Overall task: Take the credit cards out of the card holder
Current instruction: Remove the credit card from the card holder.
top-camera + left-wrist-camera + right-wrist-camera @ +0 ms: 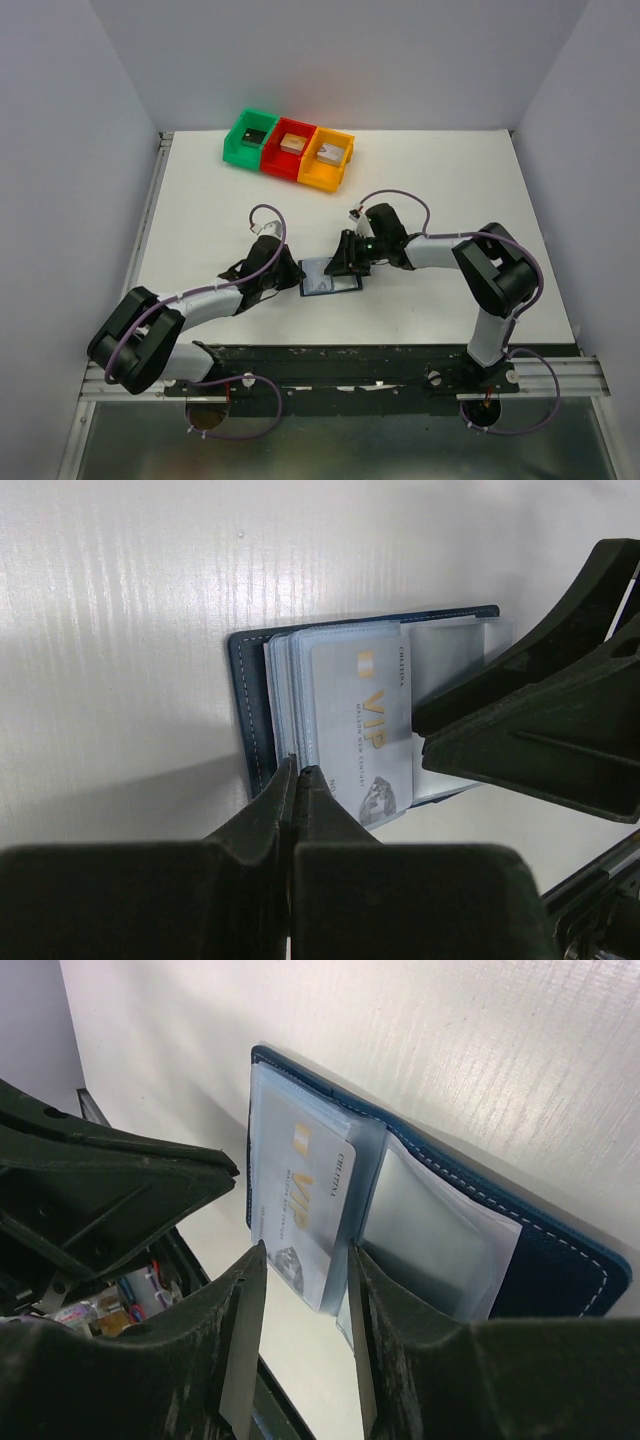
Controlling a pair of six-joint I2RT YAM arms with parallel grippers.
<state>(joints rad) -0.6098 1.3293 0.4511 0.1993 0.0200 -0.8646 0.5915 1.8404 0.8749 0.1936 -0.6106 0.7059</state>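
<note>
The card holder (330,277) lies open on the white surface (450,180), lower centre of the overhead view. A silver VIP card (365,730) sits in its top clear pocket. The left hand (300,772) is closed, tips at the holder's edge, probably pinning it. The right hand (305,1255) is spread, straddling the card's end, so the first extraction seems to be starting. Next it must pinch the card alone, not the sleeve, and slide it out. The coloured bins (272,160) stand side by side in the upper centre; the left hand crowds the pull path.

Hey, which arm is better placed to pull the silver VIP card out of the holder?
Right. The right gripper is open, its fingers straddling the silver card at its near end. The left gripper is shut, tips at the card holder sleeve edge, seemingly only steadying it.
</note>
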